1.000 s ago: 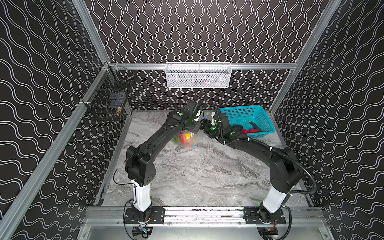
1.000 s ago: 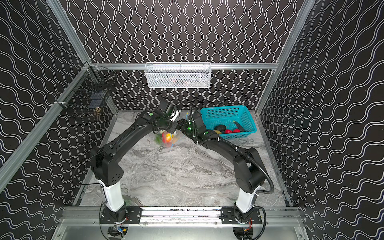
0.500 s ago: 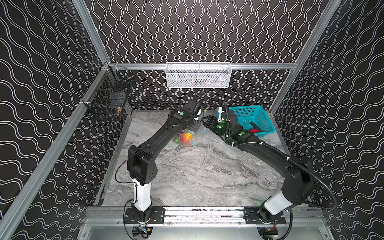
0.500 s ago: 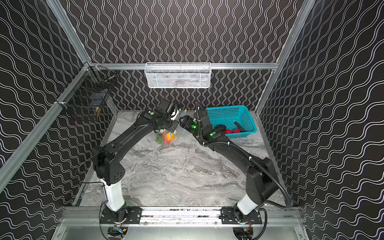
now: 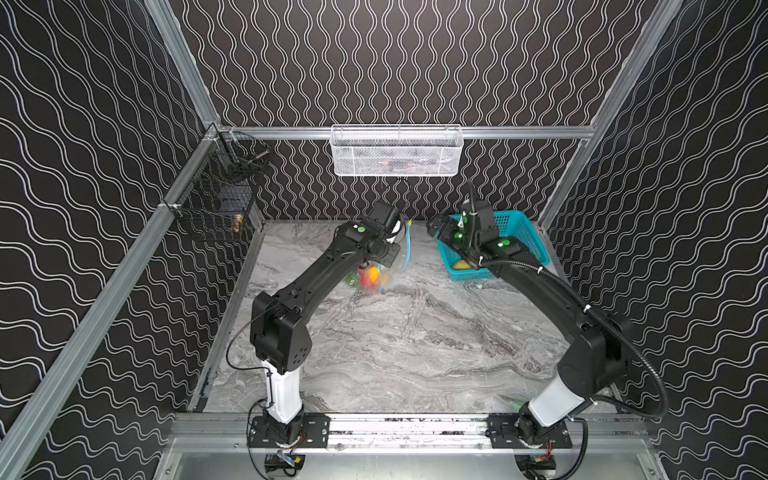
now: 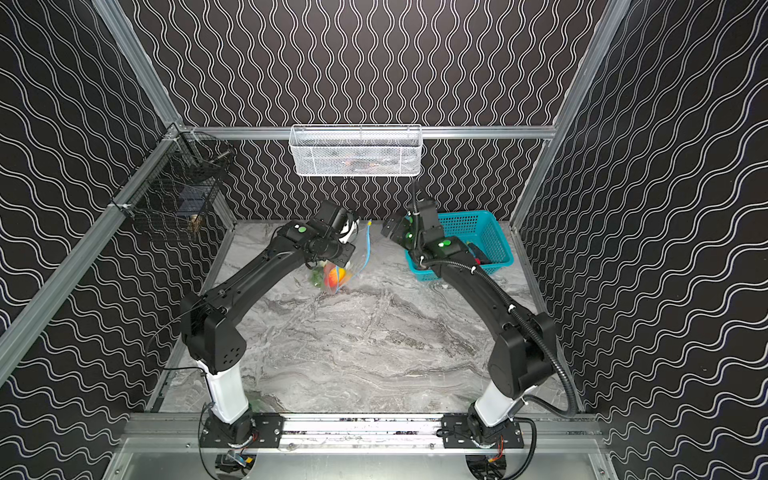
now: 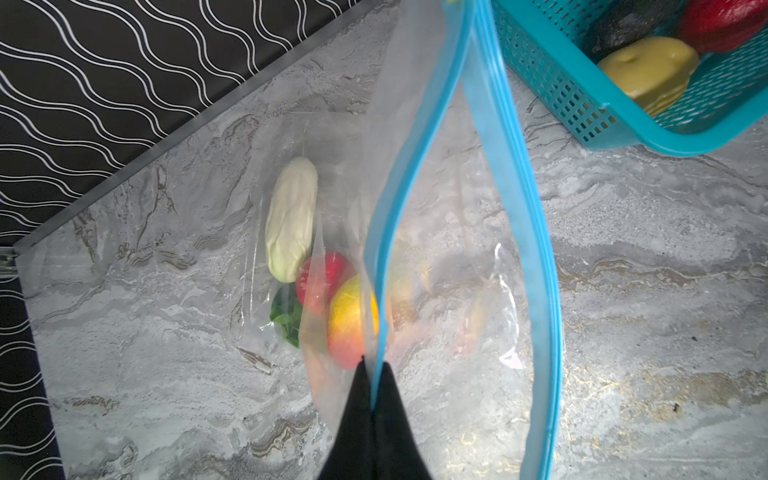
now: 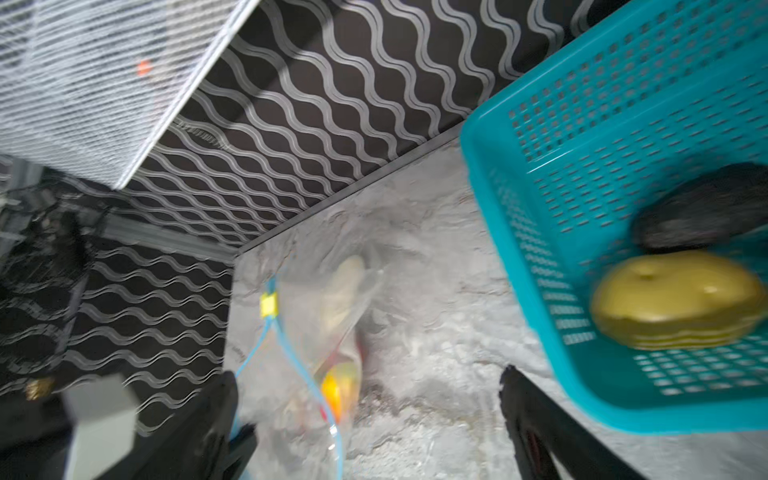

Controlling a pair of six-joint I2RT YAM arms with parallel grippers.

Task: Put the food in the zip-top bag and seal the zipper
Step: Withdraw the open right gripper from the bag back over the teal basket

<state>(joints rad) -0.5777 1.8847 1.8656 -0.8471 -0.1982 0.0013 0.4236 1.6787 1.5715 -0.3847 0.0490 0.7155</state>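
The zip-top bag (image 7: 449, 257) hangs from my left gripper (image 7: 375, 365), which is shut on one lip of the light-blue zipper (image 7: 409, 174). The mouth gapes, and the other lip (image 7: 519, 199) bows away. The yellow slider (image 8: 269, 304) sits at the far end. Inside the bag lie a white oblong piece (image 7: 291, 216), a red fruit (image 7: 322, 274) and an orange-yellow fruit (image 7: 351, 320). In both top views the bag (image 5: 384, 270) (image 6: 338, 274) dangles below the left wrist. My right gripper (image 8: 368, 374) (image 5: 436, 226) is open and empty, between the bag and the basket. More food stays in the basket: a yellow potato-like piece (image 8: 677, 299), a dark one (image 8: 706, 208), a red one (image 7: 723, 20).
The teal perforated basket (image 5: 524, 226) (image 6: 478, 226) stands at the back right of the marble table. A white mesh basket (image 5: 397, 151) hangs on the back wall. On the left rail hangs a black wire basket (image 5: 216, 199).
My right gripper has drawn back from the bag's mouth toward the teal basket and opened wider. The left gripper holds the bag in about the same place.
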